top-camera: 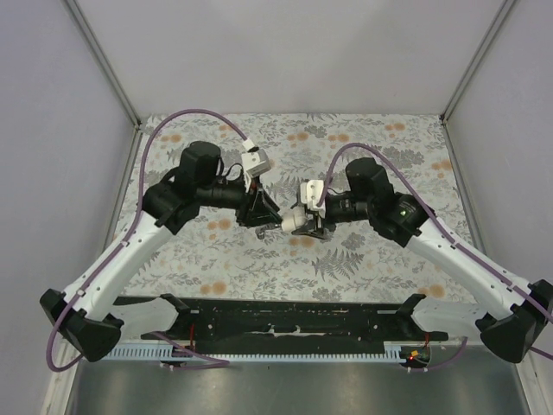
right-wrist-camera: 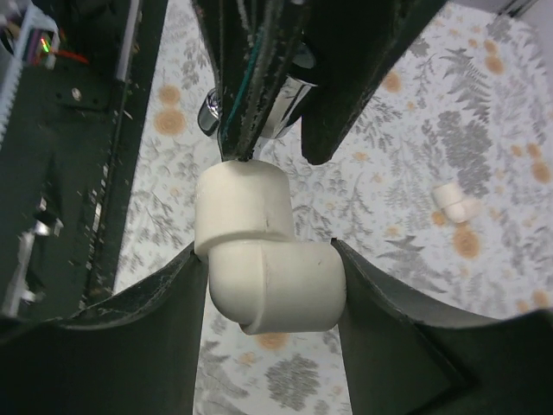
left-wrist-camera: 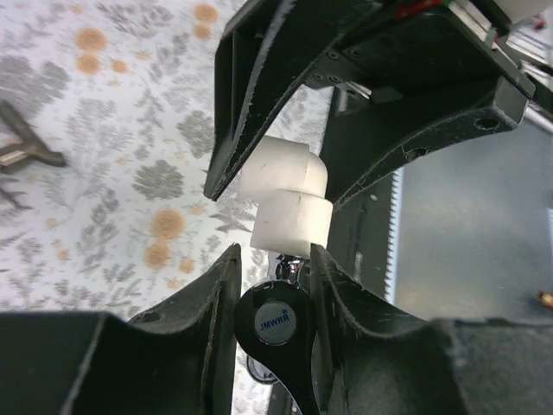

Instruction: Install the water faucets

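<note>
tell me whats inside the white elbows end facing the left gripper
The chrome faucet reaches that end of the white elbow fitting; whether it enters is hidden by the fitting's wall.

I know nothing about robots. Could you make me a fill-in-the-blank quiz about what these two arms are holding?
1. The left end effector grips the chrome faucet, whose round cap reads ___.
2. The right end effector holds an elbow fitting that is ___ in colour.
3. A spare elbow lies on the ___.
Missing words: JMWRR, white, table.
</note>
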Robot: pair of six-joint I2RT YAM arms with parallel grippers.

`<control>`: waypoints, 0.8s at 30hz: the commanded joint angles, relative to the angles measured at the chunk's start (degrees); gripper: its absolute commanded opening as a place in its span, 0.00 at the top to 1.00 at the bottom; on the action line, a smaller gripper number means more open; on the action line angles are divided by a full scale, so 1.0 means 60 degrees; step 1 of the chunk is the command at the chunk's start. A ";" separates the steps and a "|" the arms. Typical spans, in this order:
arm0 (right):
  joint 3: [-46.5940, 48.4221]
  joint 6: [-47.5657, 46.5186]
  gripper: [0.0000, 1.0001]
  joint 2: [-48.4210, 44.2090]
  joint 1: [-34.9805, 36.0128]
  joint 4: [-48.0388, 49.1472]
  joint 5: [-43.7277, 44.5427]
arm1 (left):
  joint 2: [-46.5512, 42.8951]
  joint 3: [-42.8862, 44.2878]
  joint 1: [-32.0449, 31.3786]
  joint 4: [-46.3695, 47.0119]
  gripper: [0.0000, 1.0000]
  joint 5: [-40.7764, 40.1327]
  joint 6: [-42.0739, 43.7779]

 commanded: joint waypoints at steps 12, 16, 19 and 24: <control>0.0726 0.9551 1.00 0.1506 -0.0093 0.1401 0.2216 | -0.4287 -0.4059 -0.1354 0.5172 0.98 -0.4551 0.2578; 0.0171 0.8835 1.00 0.1229 -0.0093 0.2527 0.1791 | -0.4449 -0.4045 -0.1354 0.5232 0.98 -0.5501 0.1612; -0.0123 0.7767 0.80 0.0907 -0.0093 0.2574 0.2024 | -0.4231 -0.3914 -0.1310 0.4940 0.98 -0.6293 0.1011; -0.0577 0.6827 0.13 0.0306 -0.0122 0.2399 0.3369 | -0.3250 -0.3533 -0.1121 0.3930 0.98 -0.8690 -0.0013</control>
